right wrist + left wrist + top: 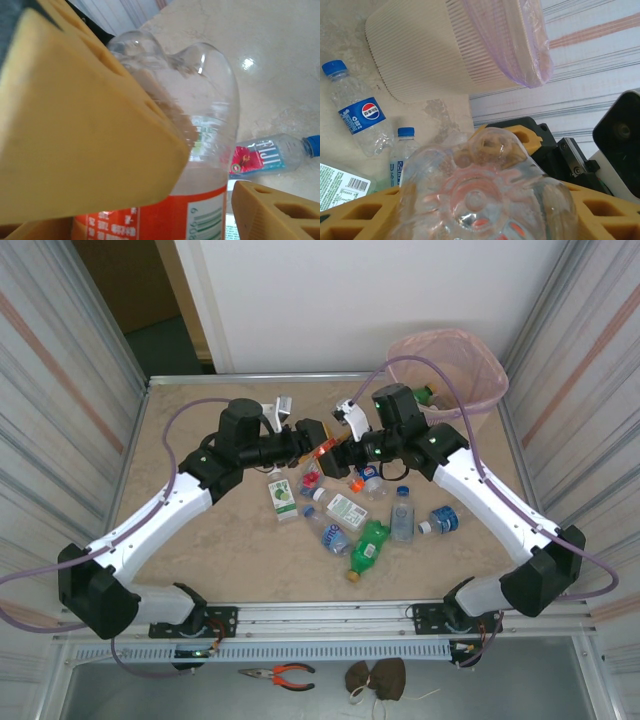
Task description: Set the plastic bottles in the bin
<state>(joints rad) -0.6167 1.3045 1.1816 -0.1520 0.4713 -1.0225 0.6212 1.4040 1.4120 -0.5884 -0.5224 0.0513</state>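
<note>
I have the orange-labelled bottle (200, 150) over mid-table (250, 550), my left tool (312, 438) clamped on its base end, my right tool (352, 452) with jaws apart around it, not yet gripping. One bottle seems to be in the bin (490, 375) at one o'clock; roughly ten loose bottles (370, 545) remain around mid-table. The bin crowds the side wall (570, 390), so I judge approach room tight.

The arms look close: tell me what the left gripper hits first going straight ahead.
Its own held orange-labelled bottle aside, the left gripper would likely meet the right gripper first, which straddles that bottle ahead; depth is hard to judge.
</note>
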